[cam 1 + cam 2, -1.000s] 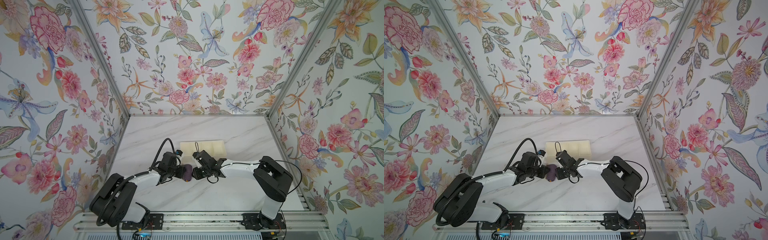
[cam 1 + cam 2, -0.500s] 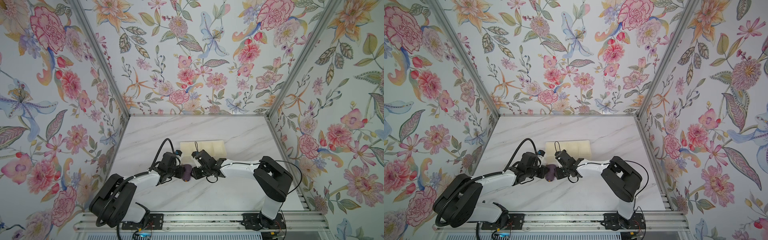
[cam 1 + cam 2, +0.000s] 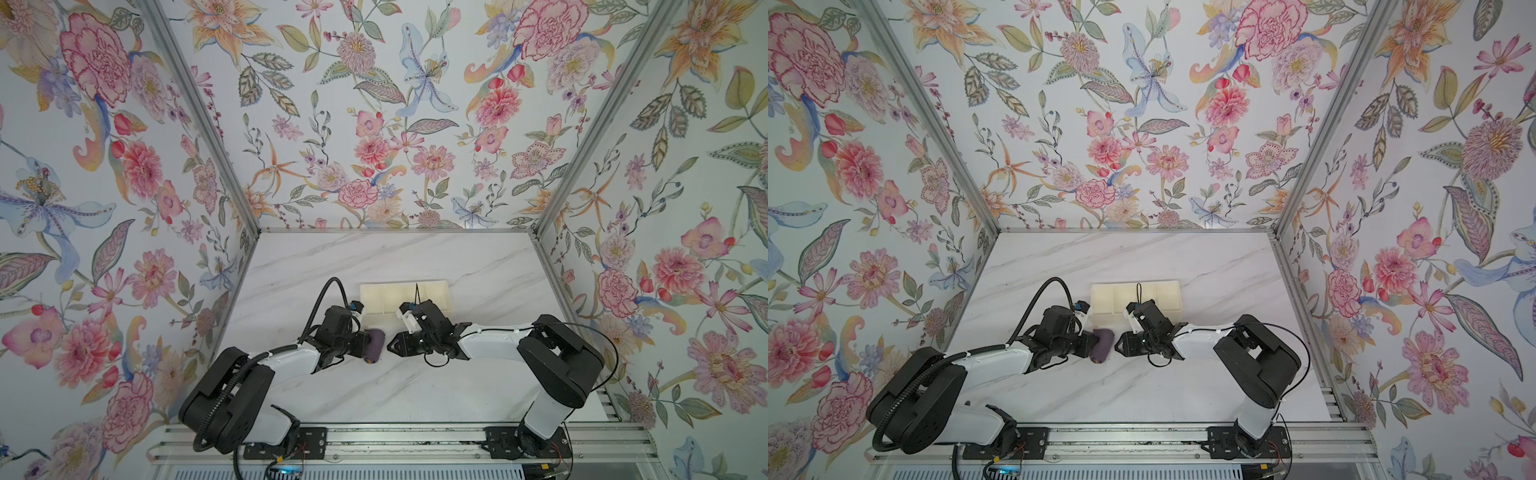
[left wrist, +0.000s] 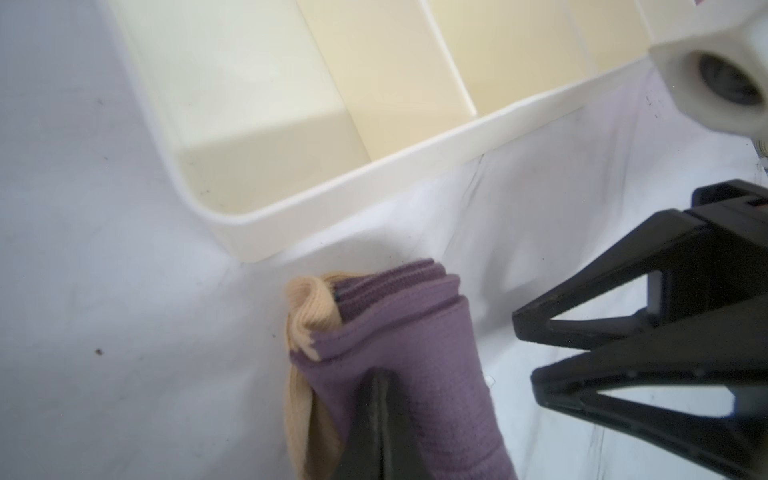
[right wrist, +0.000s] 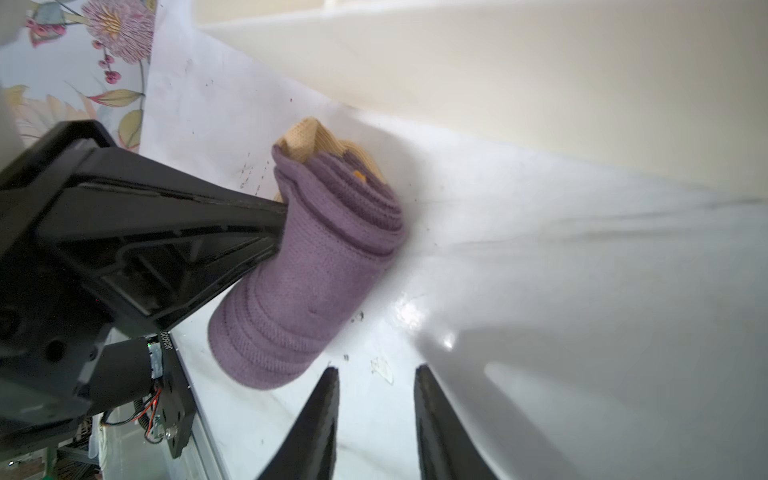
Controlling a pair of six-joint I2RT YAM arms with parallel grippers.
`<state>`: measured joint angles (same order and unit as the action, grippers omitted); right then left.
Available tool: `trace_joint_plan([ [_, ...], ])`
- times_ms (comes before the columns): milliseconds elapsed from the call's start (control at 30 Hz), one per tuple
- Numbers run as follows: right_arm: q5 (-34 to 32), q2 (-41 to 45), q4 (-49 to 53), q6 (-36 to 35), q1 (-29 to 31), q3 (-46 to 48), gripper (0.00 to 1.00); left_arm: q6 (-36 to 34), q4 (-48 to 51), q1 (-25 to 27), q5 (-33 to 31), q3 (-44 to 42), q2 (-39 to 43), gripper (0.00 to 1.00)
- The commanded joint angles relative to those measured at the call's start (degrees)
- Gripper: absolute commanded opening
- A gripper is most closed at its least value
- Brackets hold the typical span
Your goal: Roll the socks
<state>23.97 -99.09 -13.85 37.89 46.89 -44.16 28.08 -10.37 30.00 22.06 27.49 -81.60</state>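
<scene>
Left claw (image 4: 380, 376) pinched closed, right claw (image 5: 376, 370) slightly parted

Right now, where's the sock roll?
In both top views the sock roll sits near the middle of the table, pinched by the left claw, just in front of the cream tray; the open right claw is beside it, apart.

Just in front of the tray (image 3: 1108, 299), the rolled socks (image 3: 1104, 347) sit in the left gripper (image 3: 1093, 345). The right gripper (image 3: 1118, 344), also before the tray, points at them, just apart.
</scene>
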Motion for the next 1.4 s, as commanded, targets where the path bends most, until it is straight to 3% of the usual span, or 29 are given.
trace_joint_plan([
  [0, 8.11, 0.39, -13.03, 7.51, -0.75, 3.48, 0.35, 0.44, 6.38, 0.06, -0.86, -2.7, -3.02, 0.0],
  [200, 10.31, -3.1, -19.99, 12.61, -0.38, 5.06, 0.4, 0.36, 6.14, -0.31, -0.45, -3.05, -2.73, 0.0],
  [533, 7.32, -5.12, -16.1, 14.08, 1.73, 3.75, 0.43, 0.37, 5.05, -1.01, 0.43, -3.62, -2.41, 0.0],
  [833, 7.24, -8.11, -20.51, 16.46, 2.33, 3.13, 0.44, 0.96, 2.79, -1.21, 1.7, -4.7, -3.34, 0.0],
  [1133, 8.38, -8.14, -32.34, 20.44, 1.45, 6.66, 0.49, 1.04, 1.37, -1.7, 2.36, -5.64, -3.98, 0.0],
  [1367, 7.4, -9.25, -30.76, 20.65, 1.45, 5.82, 0.53, 1.32, 0.51, -1.79, 3.14, -5.78, -4.3, 0.0],
])
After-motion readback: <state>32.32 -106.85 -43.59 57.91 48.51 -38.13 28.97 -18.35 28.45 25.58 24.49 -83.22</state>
